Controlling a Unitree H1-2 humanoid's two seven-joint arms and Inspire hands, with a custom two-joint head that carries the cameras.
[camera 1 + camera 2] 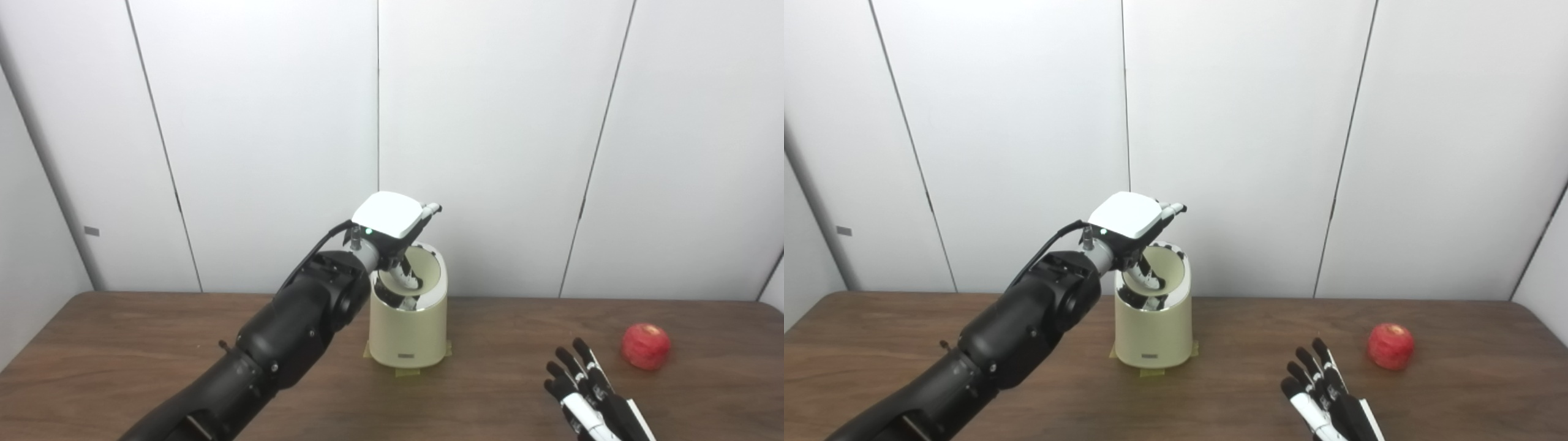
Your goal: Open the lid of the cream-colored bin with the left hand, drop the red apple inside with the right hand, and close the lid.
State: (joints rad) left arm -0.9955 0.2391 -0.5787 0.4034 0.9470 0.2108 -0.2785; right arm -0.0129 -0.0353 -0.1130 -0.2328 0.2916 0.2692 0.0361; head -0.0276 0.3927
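Touching bin's shut lid, L hand (392, 229); R hand (582, 389) open; apple (645, 346) untouched.

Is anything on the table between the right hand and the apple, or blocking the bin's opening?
Nothing visible lies between the right hand and the red apple; only bare table. At the cream-colored bin, the lid is shut, and the left hand hangs over the opening with a finger on the lid.

Cream bin (409, 334); red apple (645, 346); brown woodgrain table (122, 343).

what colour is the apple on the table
Red, with a paler streaked patch on top; the apple shows best in the left eye view.
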